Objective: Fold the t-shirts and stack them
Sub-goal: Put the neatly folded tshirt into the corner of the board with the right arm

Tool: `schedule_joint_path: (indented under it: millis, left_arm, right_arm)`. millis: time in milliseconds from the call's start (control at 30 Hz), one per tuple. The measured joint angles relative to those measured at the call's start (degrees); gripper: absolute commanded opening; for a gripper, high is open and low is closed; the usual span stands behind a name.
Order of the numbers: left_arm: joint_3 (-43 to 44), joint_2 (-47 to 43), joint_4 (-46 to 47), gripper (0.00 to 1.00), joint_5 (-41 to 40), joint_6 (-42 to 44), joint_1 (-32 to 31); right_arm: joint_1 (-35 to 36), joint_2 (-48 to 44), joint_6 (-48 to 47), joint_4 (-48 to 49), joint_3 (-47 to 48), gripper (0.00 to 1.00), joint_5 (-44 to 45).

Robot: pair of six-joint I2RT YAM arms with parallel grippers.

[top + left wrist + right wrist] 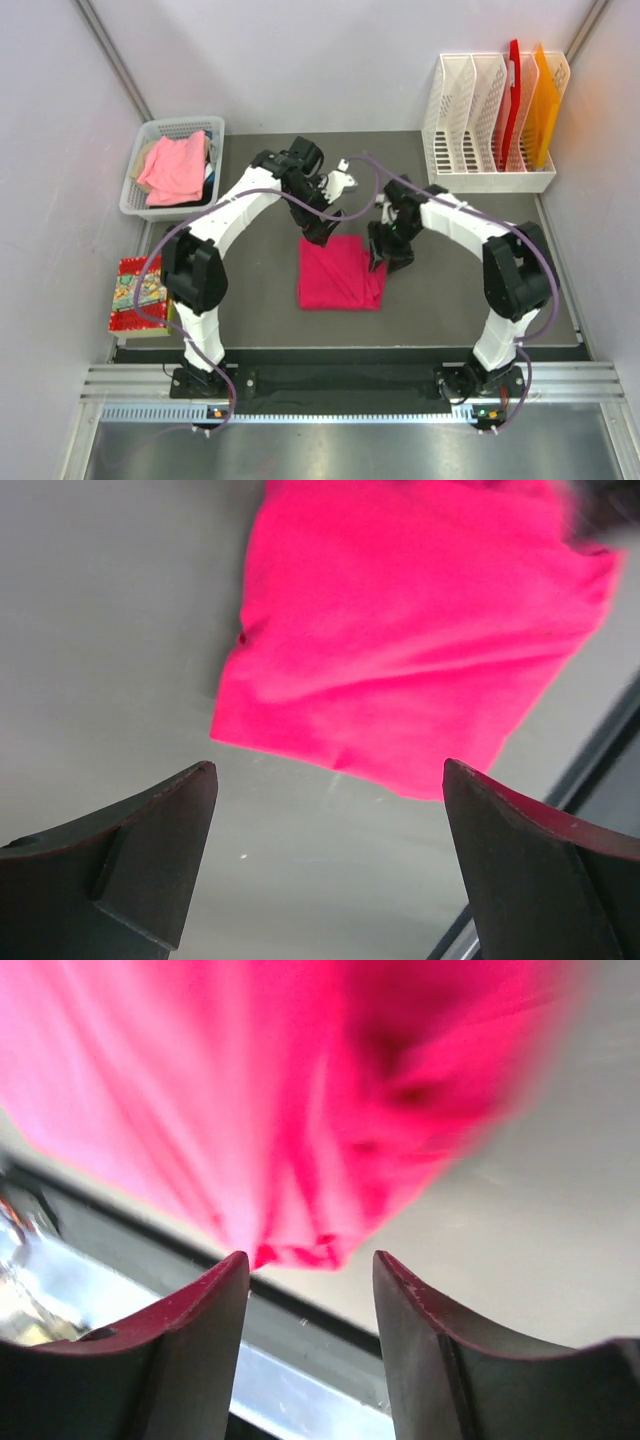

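The dark grey worktop (450,290) carries everything, and a bright magenta t-shirt (335,275) lies folded into a rough square near its middle. All places below are given from that shirt.

The left arm (235,210) arches in from the shirt's left and ends over its far left corner. The right arm (470,225) bends in from the shirt's right and comes down at its right edge.

A white file rack (470,150) holding red and orange folders stands well behind the shirt and to its right, against the back wall. A white plastic basket (135,195) sits well to the shirt's left and behind it. A paler salmon-pink t-shirt (175,168) lies crumpled in it on top of some darker cloth. A flat box (140,295) with a colourful printed lid lies far to the shirt's left, at the worktop's edge.

The left claw (328,765) hangs just off the shirt's far edge with its fingers spread wide and nothing between them; bare worktop shows in the gap.

The right claw (310,1256) is at the shirt's right edge with its fingers partly apart. A bunched fold of magenta cloth reaches down to the mouth of the gap. The cloth is blurred in the wrist view, and neither finger can be seen pressing on it.
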Motion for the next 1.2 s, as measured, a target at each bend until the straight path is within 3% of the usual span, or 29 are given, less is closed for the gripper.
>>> schedule_joint_path:
  millis: [267, 567, 767, 1200]
  left_arm:
    - [-11.8, -11.3, 1.2, 0.99, 3.3, -4.6, 0.2]
    - [-17.8, -8.3, 3.6, 0.99, 3.2, -9.0, -4.1]
    - [-21.5, -7.8, 6.3, 0.99, 3.3, -11.0, -9.3]
    - [-23.3, -2.2, 11.4, 0.99, 1.7, -12.3, -10.0]
  right_arm:
    - [-15.7, -1.4, 0.5, 1.5, -0.3, 0.57, 1.3]
    - [-16.2, 3.6, 7.4, 16.5, -13.1, 0.58, -17.7]
    - [-16.2, 6.0, 11.0, 23.9, -13.7, 0.57, -24.0]
    - [-16.1, 11.9, 23.0, 46.0, -15.3, 0.56, -33.7]
